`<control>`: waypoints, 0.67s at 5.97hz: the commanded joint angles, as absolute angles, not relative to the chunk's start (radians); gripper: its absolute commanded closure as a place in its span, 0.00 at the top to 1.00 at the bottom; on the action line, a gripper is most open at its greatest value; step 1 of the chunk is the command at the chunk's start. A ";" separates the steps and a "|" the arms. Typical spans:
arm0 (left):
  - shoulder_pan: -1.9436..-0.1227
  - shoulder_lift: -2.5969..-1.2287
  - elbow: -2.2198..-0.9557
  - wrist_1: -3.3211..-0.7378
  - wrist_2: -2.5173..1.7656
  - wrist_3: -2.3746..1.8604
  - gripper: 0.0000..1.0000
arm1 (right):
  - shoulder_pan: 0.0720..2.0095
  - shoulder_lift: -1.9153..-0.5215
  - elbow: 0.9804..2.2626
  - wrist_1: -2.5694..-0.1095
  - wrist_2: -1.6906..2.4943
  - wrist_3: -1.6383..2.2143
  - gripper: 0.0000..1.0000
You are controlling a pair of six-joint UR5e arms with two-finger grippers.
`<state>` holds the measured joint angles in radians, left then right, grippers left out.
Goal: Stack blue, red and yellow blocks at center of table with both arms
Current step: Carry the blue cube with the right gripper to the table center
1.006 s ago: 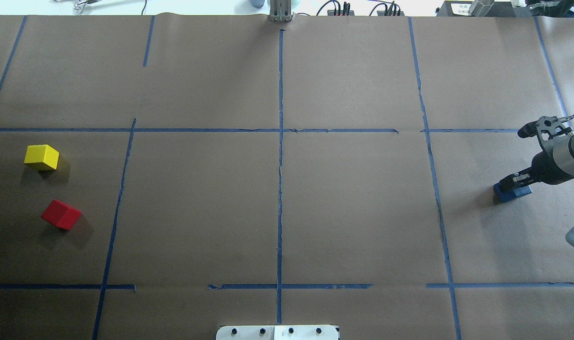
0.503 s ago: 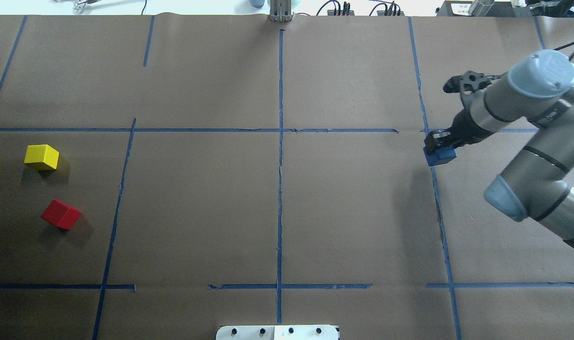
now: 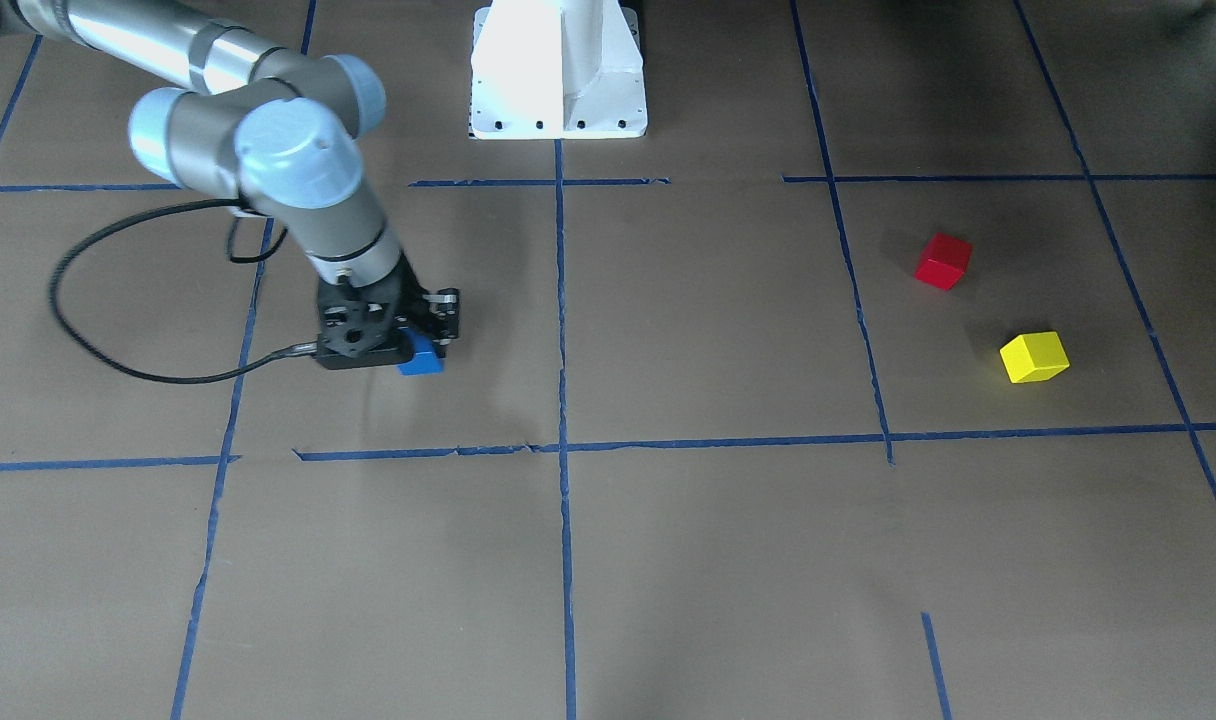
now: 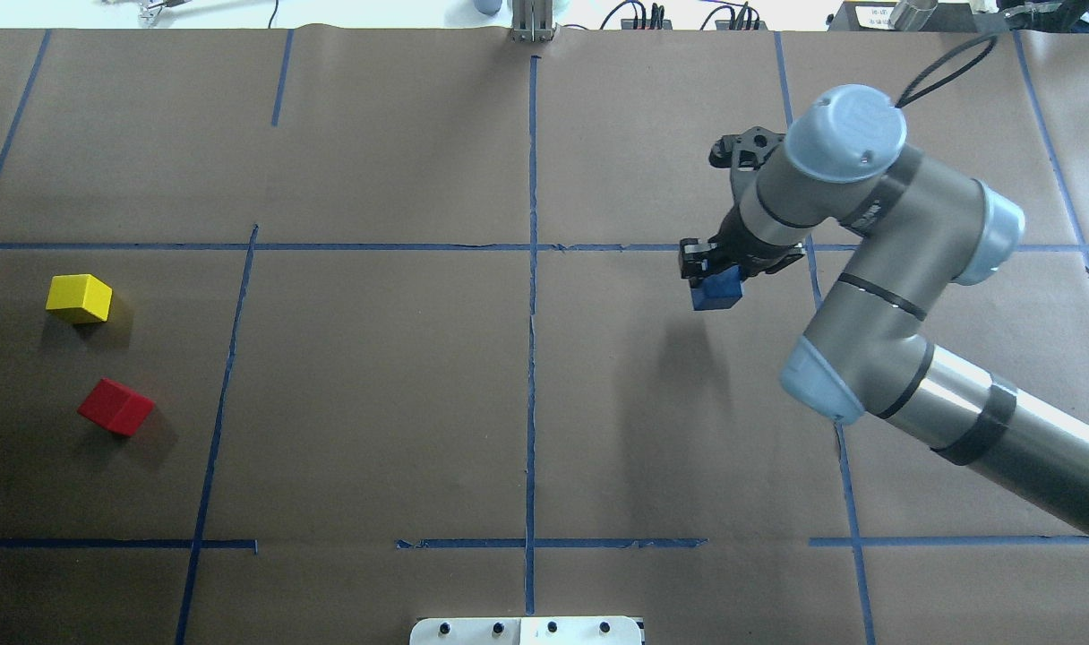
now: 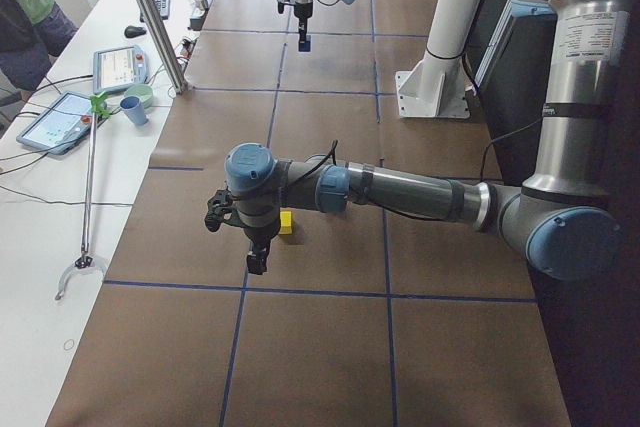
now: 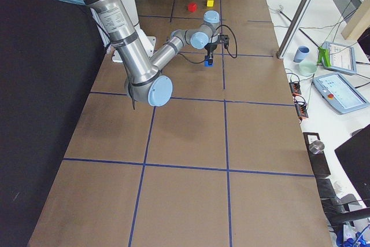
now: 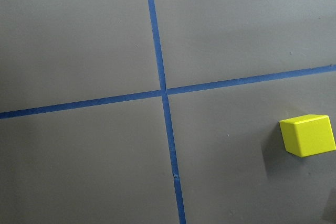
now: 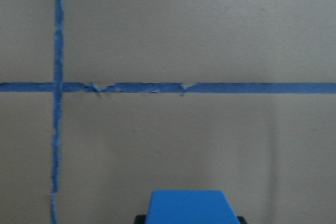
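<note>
My right gripper (image 4: pixel 714 279) is shut on the blue block (image 4: pixel 717 292) and holds it above the table, right of the centre tape line. The block also shows in the front-facing view (image 3: pixel 421 361) and at the bottom of the right wrist view (image 8: pixel 189 207). The yellow block (image 4: pixel 79 298) and the red block (image 4: pixel 115 407) lie on the table at the far left. My left gripper (image 5: pixel 256 261) shows only in the exterior left view, hovering beside the yellow block (image 5: pixel 286 223); I cannot tell whether it is open or shut. The left wrist view shows the yellow block (image 7: pixel 308 135) at its right edge.
Blue tape lines divide the brown paper table into a grid, with the centre line (image 4: pixel 532 296) running front to back. A white mount (image 3: pixel 558 70) stands at the near middle edge. A bench with tablets and a cup (image 5: pixel 134 109) runs along the far side.
My right arm has lifted the blue block from the table's far right edge and carried it leftwards toward the centre. The yellow and red blocks have not moved.
</note>
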<state>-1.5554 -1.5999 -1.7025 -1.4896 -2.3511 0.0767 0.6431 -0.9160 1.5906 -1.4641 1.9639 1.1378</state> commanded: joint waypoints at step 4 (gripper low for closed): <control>-1.555 -1.598 -1.703 -1.488 -2.353 0.077 1.00 | 0.532 -0.673 1.359 -1.528 1.901 1.252 0.00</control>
<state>-1.5554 -1.5992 -1.7021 -1.4890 -2.3521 0.0767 0.5394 -0.6813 1.3734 -1.5230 1.9019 1.2493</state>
